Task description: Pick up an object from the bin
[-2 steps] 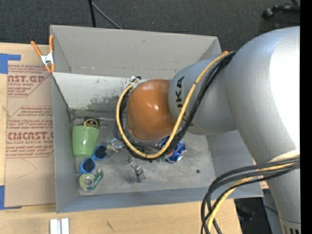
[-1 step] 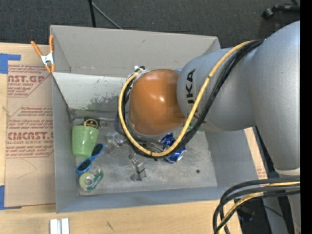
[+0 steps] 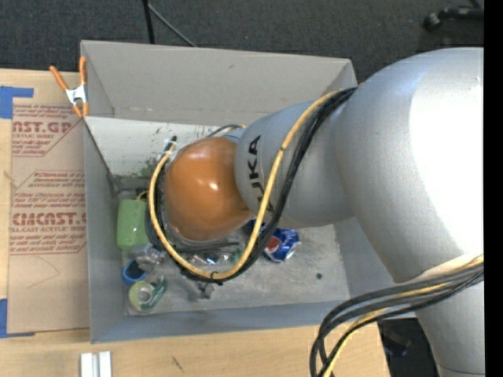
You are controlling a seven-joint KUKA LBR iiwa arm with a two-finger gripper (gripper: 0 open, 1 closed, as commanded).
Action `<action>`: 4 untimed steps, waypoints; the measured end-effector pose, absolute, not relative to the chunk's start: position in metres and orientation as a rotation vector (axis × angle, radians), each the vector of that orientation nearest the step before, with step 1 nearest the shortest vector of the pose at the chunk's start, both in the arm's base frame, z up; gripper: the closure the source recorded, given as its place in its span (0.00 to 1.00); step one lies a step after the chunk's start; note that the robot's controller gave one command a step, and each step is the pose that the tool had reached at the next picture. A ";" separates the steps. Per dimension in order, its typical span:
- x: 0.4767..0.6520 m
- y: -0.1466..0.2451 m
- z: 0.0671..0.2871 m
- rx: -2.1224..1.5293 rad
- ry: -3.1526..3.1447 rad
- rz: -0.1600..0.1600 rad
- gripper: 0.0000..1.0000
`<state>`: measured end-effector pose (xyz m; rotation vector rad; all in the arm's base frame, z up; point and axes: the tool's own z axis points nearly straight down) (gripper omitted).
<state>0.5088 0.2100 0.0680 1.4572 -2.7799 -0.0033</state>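
My gripper (image 3: 201, 253) is low over the left-middle of the bin floor, and just its dark body shows under the orange cover. A green rectangular block (image 3: 130, 223) stands just to its left, against the left wall. A small blue cap-like piece (image 3: 131, 272) and a greenish clear roll (image 3: 146, 293) lie to the front left of it. A crushed blue, red and white can (image 3: 280, 245) lies just to its right. A small dark piece (image 3: 203, 289) rests on the floor right in front of the gripper.
The arm reaches in from the right and hides most of the bin's middle and right side. Its yellow and black cables loop around the orange cover. Bare grey floor shows along the front right of the bin.
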 end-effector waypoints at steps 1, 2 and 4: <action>0.491 0.221 0.077 2.115 -2.370 0.009 0.00; 0.493 0.220 0.077 2.116 -2.373 0.013 1.00; 0.497 0.241 0.277 2.149 -2.309 0.000 1.00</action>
